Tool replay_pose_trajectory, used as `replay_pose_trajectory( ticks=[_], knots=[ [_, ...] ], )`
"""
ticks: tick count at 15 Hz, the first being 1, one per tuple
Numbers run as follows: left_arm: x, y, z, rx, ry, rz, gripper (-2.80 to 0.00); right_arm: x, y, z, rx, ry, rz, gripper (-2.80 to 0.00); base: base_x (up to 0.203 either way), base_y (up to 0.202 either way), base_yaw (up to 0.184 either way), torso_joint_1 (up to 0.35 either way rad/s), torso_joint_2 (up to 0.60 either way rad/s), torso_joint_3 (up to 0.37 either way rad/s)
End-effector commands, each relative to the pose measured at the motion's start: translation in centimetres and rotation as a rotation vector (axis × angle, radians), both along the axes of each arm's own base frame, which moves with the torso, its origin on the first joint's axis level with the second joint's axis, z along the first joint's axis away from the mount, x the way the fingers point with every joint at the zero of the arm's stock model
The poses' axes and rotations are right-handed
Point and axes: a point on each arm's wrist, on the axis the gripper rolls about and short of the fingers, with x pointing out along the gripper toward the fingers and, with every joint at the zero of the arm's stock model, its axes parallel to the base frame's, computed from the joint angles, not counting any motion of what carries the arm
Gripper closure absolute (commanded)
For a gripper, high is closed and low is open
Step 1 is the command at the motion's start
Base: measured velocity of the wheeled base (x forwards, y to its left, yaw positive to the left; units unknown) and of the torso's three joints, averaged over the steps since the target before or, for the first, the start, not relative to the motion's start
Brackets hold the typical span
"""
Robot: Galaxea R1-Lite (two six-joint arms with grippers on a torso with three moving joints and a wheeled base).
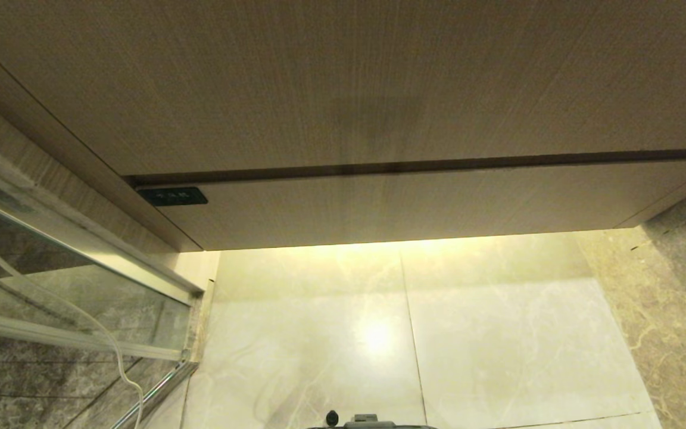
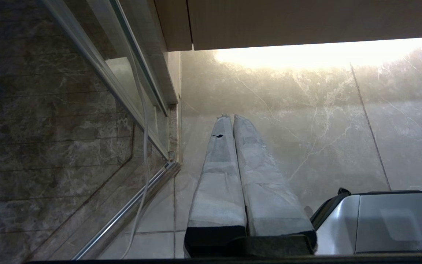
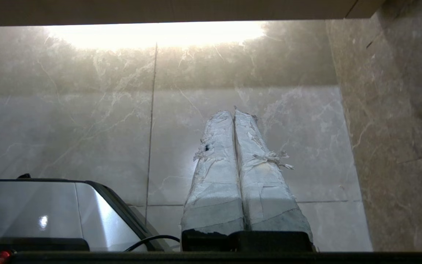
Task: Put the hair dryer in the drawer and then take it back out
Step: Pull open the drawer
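Head view: we face the vanity front. The drawer lies shut below the taller wood-grain panel, its front flush, with only a thin dark seam between the two. Its long axis runs from 9 o'clock to 3 o'clock, rising slightly toward 3, and the small dark label sits at the 9 o'clock end. Below it, toward 6 o'clock, spreads the pale marble floor, lit from beneath the cabinet. At 8 o'clock we see a glass partition with a white cable trailing down it.

Wrist views: the left gripper and the right gripper both hang over the floor beside the robot's base, each with its two wrapped fingers pressed together and nothing between them.

The hair dryer appears in none of our views, so we cannot state where it lies, which way its barrel points, or how its long axis runs. We judge that no step of the task shows as done here: the drawer is closed and both tools are empty. Opening the drawer, locating the dryer, stowing it and retrieving it all appear to remain.
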Motion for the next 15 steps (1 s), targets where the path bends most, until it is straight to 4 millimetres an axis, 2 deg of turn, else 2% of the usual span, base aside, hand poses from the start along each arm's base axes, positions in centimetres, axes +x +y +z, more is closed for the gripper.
replay_pose_trajectory(
  ticks=[1,15],
  knots=[
    [0.01,0.0,0.01,-0.001,0.0,0.0,0.0,-0.1,-0.01,-0.13,-0.001,-0.01,-0.003,0.0,0.0,0.0,0.0,0.0,0.0,0.0],
    [0.01,0.0,0.01,-0.001,0.001,0.001,0.0,-0.2,0.0,0.11,-0.019,-0.003,-0.002,0.0,0.0,0.0,0.0,0.0,0.0,0.0]
  ],
)
